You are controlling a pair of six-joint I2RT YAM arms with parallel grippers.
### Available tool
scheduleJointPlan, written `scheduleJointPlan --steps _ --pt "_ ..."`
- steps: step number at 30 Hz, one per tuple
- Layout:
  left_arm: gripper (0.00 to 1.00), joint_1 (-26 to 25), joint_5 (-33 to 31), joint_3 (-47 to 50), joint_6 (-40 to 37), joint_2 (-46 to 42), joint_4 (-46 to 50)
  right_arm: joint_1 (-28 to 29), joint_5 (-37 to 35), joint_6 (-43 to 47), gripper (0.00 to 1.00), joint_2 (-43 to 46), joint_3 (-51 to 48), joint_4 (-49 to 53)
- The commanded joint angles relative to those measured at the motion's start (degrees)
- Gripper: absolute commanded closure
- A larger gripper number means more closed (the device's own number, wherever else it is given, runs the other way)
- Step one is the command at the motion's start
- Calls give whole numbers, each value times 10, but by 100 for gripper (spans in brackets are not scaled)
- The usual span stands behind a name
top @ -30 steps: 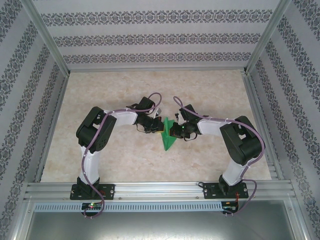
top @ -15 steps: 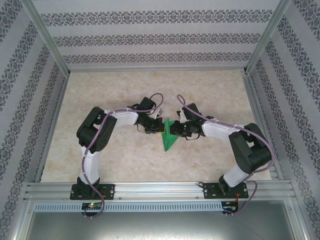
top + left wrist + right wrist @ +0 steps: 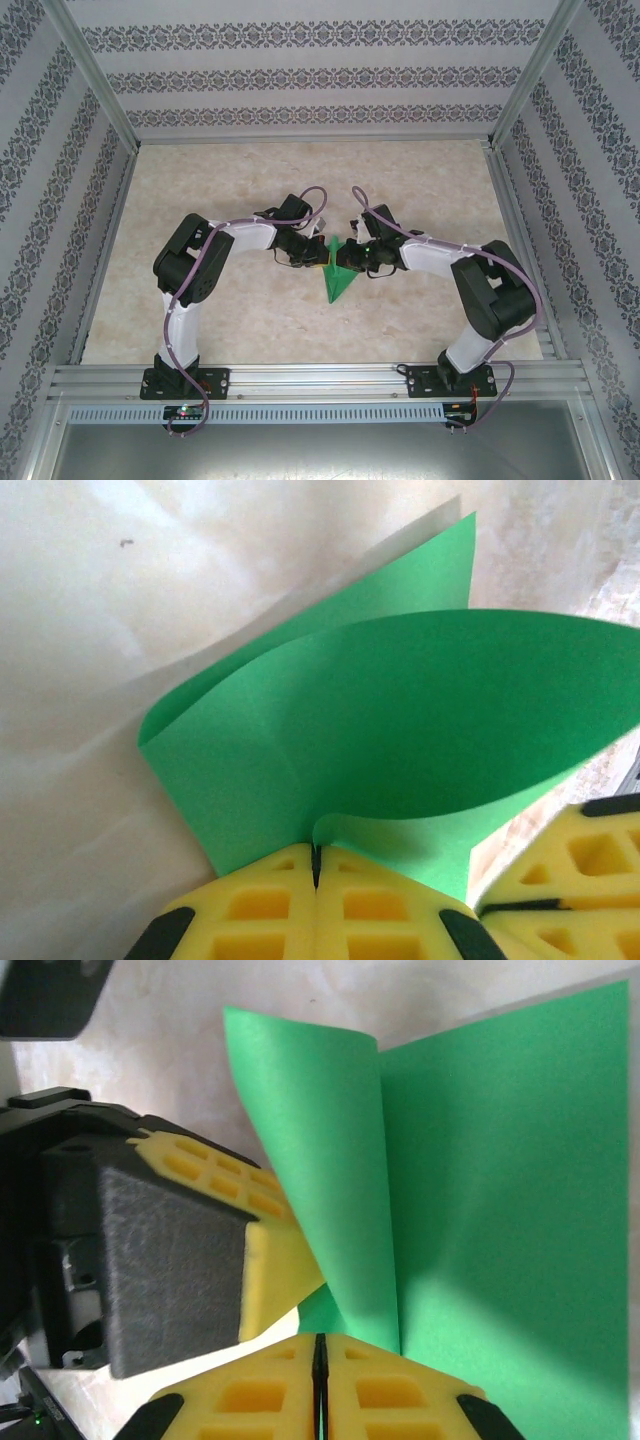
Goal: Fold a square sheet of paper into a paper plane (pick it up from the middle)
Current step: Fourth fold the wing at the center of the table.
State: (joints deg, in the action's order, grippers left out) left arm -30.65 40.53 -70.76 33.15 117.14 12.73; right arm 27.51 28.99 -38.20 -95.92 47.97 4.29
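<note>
The square sheet of paper (image 3: 337, 277) is bright green and bent into a pointed wedge, its tip toward the table's near edge. It hangs between both grippers at mid-table. My left gripper (image 3: 319, 257) is shut on its left side; in the left wrist view the yellow fingertips (image 3: 270, 890) pinch a curled flap of the sheet (image 3: 400, 710). My right gripper (image 3: 349, 261) is shut near the right side. In the right wrist view its jaws meet in front of the sheet's lower edge (image 3: 500, 1180), with the left gripper's fingers (image 3: 275, 1250) close beside.
The marble-patterned table (image 3: 420, 190) is ringed by an aluminium frame (image 3: 300, 380) and patterned walls. Both arms bend inward from their bases at the near edge, and the two grippers almost touch.
The right arm's elbow swung outward to the right and its gripper shifted slightly up along the sheet. The left arm held still. The sheet stayed pinched in the left gripper only.
</note>
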Motion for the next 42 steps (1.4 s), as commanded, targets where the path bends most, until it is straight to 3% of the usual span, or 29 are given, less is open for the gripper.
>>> scheduleJointPlan --steps 1,24,42 --pt "100 -7 1 9 -16 10 35 3 16 -9 90 -19 22 -18" --pt "99 -7 13 12 -25 -9 45 3 -67 36 91 -77 67 68" --pt "97 -7 15 17 -45 -23 76 2 -66 50 91 -93 66 68"
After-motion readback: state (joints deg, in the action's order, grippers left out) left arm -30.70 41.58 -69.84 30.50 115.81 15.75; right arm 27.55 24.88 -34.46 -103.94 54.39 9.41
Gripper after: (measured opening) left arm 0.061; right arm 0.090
